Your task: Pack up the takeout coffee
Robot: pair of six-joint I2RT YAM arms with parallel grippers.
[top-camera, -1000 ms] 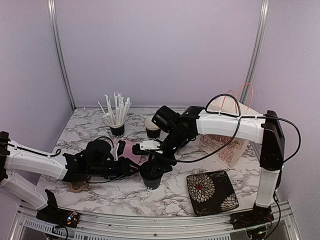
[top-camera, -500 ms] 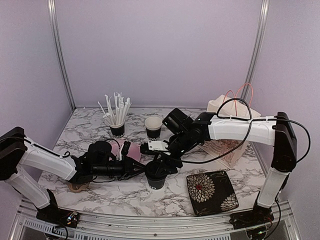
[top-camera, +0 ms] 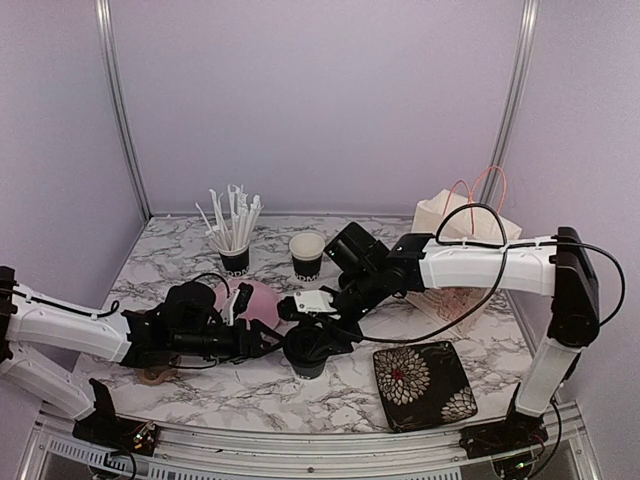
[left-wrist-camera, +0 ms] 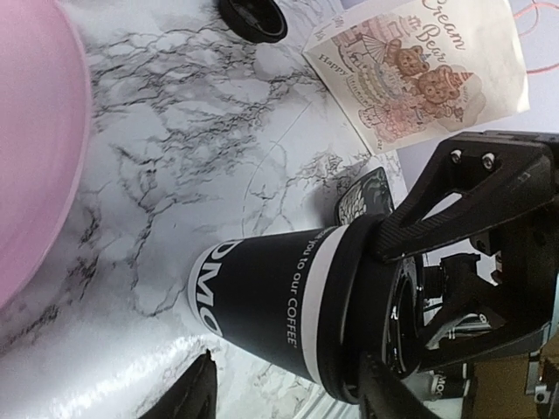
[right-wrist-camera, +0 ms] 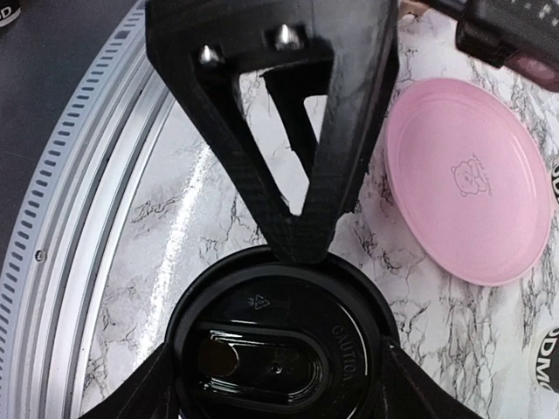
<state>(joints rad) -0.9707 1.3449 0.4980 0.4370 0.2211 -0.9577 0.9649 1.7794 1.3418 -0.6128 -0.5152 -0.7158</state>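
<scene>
One takeout coffee cup (top-camera: 306, 362), black with a white band and a black lid (right-wrist-camera: 278, 349), stands at the table's front centre. It also shows in the left wrist view (left-wrist-camera: 262, 301). My right gripper (top-camera: 316, 336) is over it from above, its fingers (right-wrist-camera: 410, 384) closed against both sides of the lid. My left gripper (top-camera: 268, 346) is open just left of the cup. One of its fingers (left-wrist-camera: 196, 393) is low by the base and the other is up by the lid. The second cup (top-camera: 306, 254) stands open and lidless behind.
A pink plate (top-camera: 252, 298) lies left of the cup. A black cup of white sticks (top-camera: 234, 250) stands at the back left. A paper bag (top-camera: 455, 262) stands at the right and a floral tray (top-camera: 424, 372) at the front right. The brown carrier (top-camera: 155, 376) shows under my left arm.
The lidded cup and both grippers are about where they were. My left arm has stayed at about the same height, and my right gripper has stayed on the lid.
</scene>
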